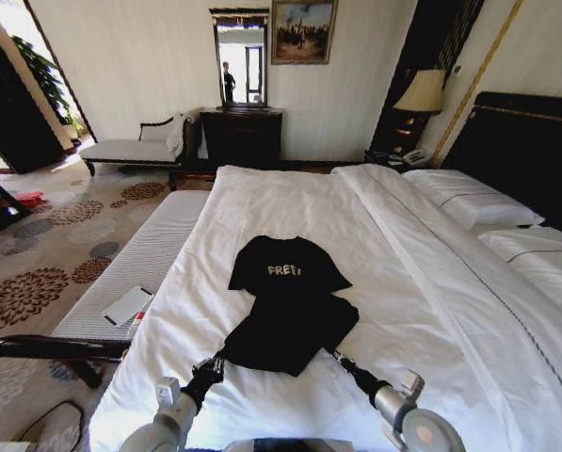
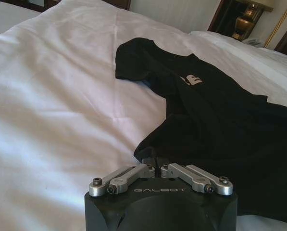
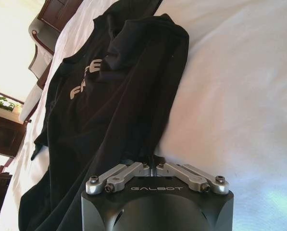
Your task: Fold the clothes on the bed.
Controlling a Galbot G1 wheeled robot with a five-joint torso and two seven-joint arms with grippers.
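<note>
The clothes, a black T-shirt (image 1: 285, 282) with white chest lettering, lie on the white bed (image 1: 290, 198) near its front edge. The shirt's near part is bunched and doubled up toward the chest. My left gripper (image 1: 222, 358) holds the shirt's near left corner. In the left wrist view the gripper (image 2: 155, 161) is shut on the edge of the black fabric (image 2: 220, 120). My right gripper (image 1: 335, 354) is at the near right corner. In the right wrist view it (image 3: 150, 162) is shut on the shirt's edge (image 3: 119, 96).
White pillows (image 1: 469, 198) lie at the right by the dark headboard (image 1: 530, 141). A pale bench (image 1: 139, 254) with papers on it runs along the bed's left side. A chaise (image 1: 135, 146), a dark dresser (image 1: 241, 137) and a lamp (image 1: 422, 92) stand by the far wall.
</note>
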